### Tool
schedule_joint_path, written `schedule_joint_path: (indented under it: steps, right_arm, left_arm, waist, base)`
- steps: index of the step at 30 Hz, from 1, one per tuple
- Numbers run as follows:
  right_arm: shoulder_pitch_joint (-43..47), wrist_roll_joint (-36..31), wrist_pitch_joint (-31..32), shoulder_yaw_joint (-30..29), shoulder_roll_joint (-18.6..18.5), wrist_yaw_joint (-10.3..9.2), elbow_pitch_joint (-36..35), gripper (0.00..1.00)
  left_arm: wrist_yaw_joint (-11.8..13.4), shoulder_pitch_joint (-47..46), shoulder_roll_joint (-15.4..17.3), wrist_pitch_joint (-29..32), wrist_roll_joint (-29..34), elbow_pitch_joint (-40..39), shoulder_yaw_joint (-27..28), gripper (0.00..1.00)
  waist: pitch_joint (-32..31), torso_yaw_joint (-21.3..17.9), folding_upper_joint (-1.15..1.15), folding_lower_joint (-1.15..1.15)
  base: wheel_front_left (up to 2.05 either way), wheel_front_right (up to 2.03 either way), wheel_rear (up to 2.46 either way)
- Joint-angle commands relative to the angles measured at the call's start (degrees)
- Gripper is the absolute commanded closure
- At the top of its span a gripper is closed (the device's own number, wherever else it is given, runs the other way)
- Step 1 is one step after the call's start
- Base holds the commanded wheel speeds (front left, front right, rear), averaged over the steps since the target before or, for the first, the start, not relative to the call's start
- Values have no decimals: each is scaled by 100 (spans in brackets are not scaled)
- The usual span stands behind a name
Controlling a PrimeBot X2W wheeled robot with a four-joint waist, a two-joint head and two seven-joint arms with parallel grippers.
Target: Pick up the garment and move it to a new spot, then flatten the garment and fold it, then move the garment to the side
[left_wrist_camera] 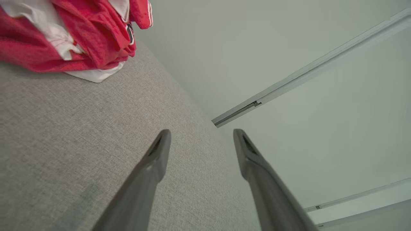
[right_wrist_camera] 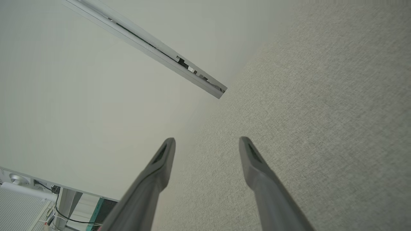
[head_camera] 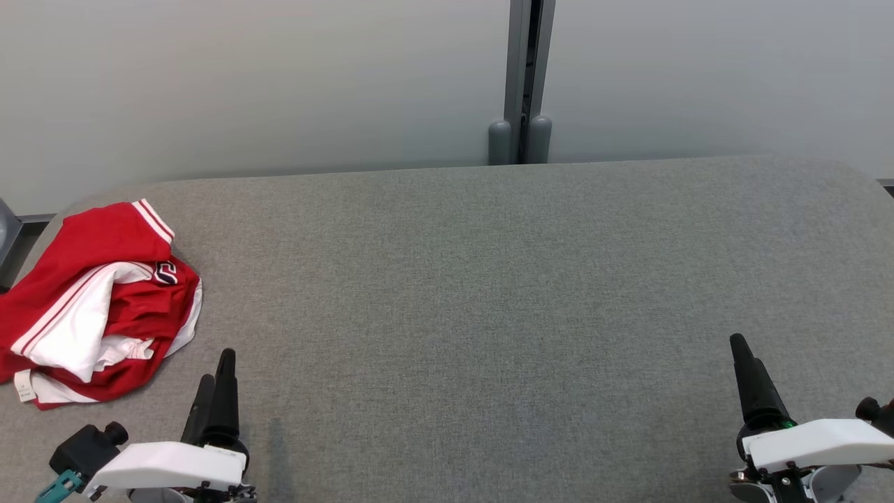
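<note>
You are not getting any readable text here. On the red and white garment (head_camera: 133,307), a dark emblem (head_camera: 165,273) with pale edging is showing near the top of the crumpled pile, but it is creased and too small for you to make out any letters or a number. A white tag (head_camera: 24,386) is sticking out at the garment's near left corner, and any print on it is too small to read. In the left wrist view the emblem is showing almost edge-on, equally unreadable.
</note>
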Motion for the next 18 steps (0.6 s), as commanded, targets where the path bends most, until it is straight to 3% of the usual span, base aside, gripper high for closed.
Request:
schedule_joint_path:
  steps: [1, 18]
  right_arm:
    - [-104, -205, -75, -2, -58, 6, -50, 0]
    - [-126, -1730, -402, 204, -30, 8, 157, 0]
  left_arm:
    - [28, -145, 62, -54, 224, -48, -19, 0]
    - [161, -140, 74, -385, 1746, 162, -263, 0]
  waist:
    - [-1, 4, 0, 0]
    - [-14, 18, 0, 0]
  base:
    - [0, 0, 0]
    - [0, 0, 0]
